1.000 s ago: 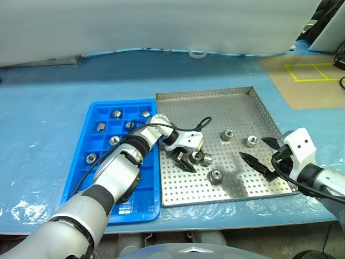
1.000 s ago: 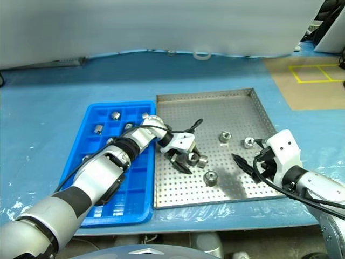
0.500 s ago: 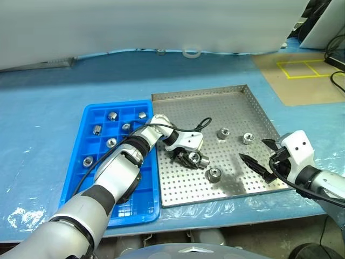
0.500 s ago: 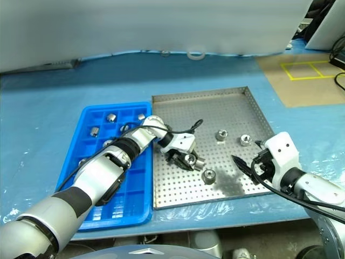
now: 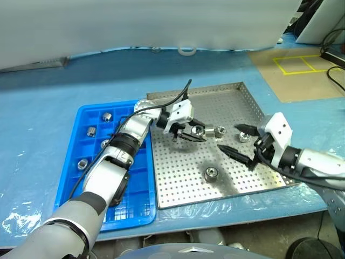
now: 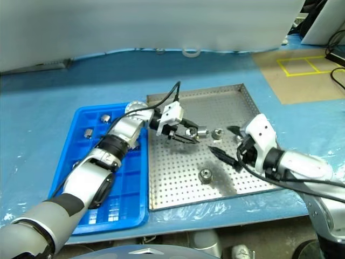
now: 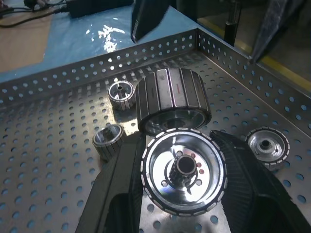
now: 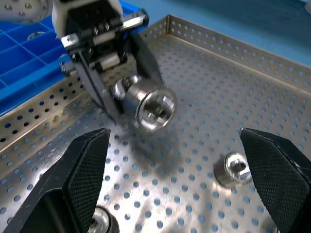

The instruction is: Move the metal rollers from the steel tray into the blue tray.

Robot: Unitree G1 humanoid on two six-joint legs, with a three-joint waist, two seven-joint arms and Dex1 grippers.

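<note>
Steel tray [image 5: 226, 97] sits centre-right of frame on the blue-covered counter [image 5: 43, 102], its left rim touching or just beside the blue tray [image 5: 81, 183] at lower left. Tray's upper-right quarter and lower-left area are bare perforated sheet, so there's open room there; low raised rims all round.

L gripper [image 5: 188, 133] is at frame centre over the steel tray's upper-left part, clamped on two metal rollers [image 5: 198, 130], lifted clear of the sheet. In the left wrist view one held roller [image 7: 183, 171] sits between the two fingers [image 7: 121, 194], hole facing the camera.

R gripper [image 5: 237, 139] is right of centre, jaws wide apart, nothing in it, hovering over the tray's mid-right; one finger is over a loose roller.

Count, steel tray: 3 loose rollers – one just beside the held ones [image 5: 219, 131], one by the R gripper [image 5: 244, 137], one lower centre [image 5: 211, 173] – plus the two held ones. Blue tray: at least 4 rollers in separate compartments toward its upper end, e.g. [image 5: 107, 116], [image 5: 90, 131], [image 5: 82, 163]; its lower compartments look open.
</note>
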